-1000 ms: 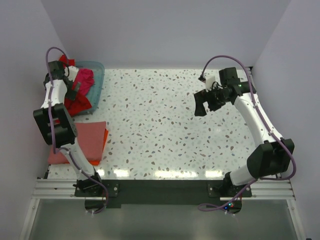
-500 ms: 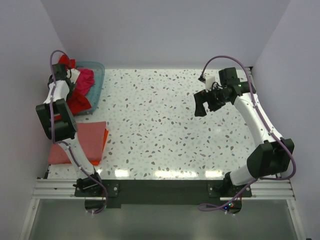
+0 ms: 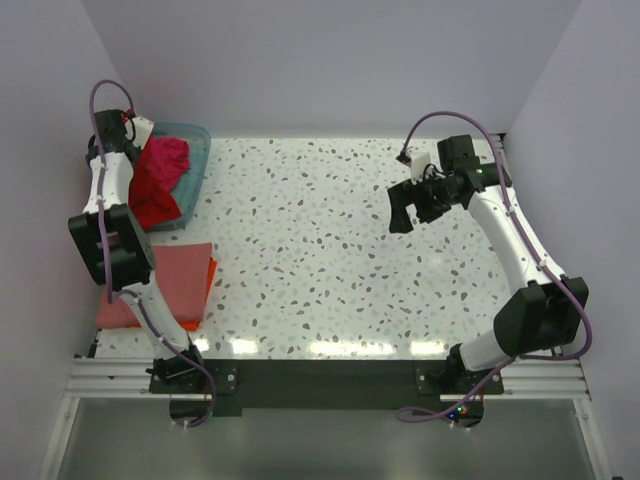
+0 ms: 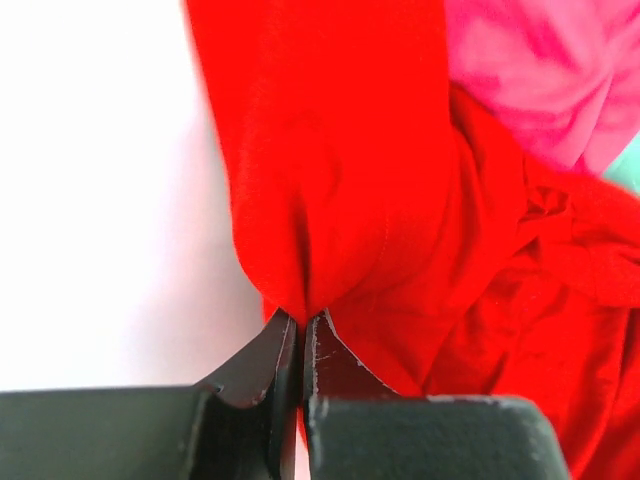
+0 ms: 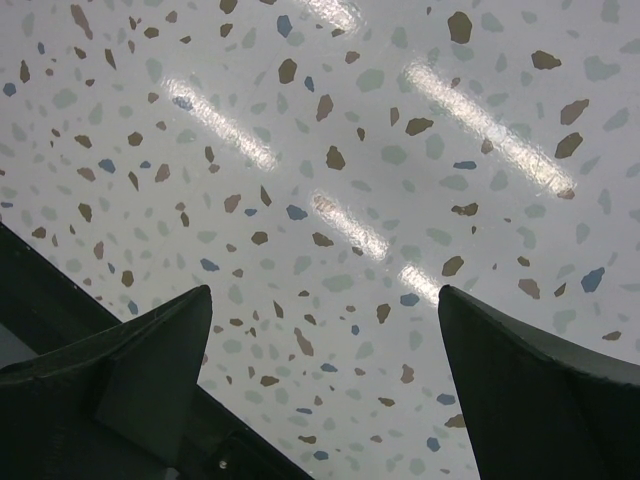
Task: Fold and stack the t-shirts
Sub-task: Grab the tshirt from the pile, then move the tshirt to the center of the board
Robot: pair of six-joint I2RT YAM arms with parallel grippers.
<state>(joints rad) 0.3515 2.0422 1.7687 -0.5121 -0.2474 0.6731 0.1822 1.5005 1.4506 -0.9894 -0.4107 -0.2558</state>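
Observation:
A bright red t-shirt [image 3: 152, 196] lies crumpled in the teal tub [image 3: 196, 139] at the back left, spilling over its near rim. A magenta-pink t-shirt [image 3: 170, 158] is bunched on top of it. My left gripper [image 3: 128, 128] is at the tub's back-left corner. In the left wrist view its jaws [image 4: 301, 318] are shut on a pinched fold of the red t-shirt [image 4: 350, 180], with the magenta t-shirt [image 4: 530, 70] behind. A salmon-pink folded t-shirt [image 3: 160, 285] lies on an orange one [image 3: 209, 279] at the front left. My right gripper [image 3: 405, 210] hangs open over the table [image 5: 325, 291], holding nothing.
The speckled terrazzo table [image 3: 330, 250] stretches between the two arms. White walls close in the left, back and right sides. The tub sits tight in the back-left corner, and the folded stack lies just in front of it by the left edge.
My left gripper has gone from open to shut on a fold of the red t-shirt and shifted toward the tub's back-left corner. The right arm has not moved.

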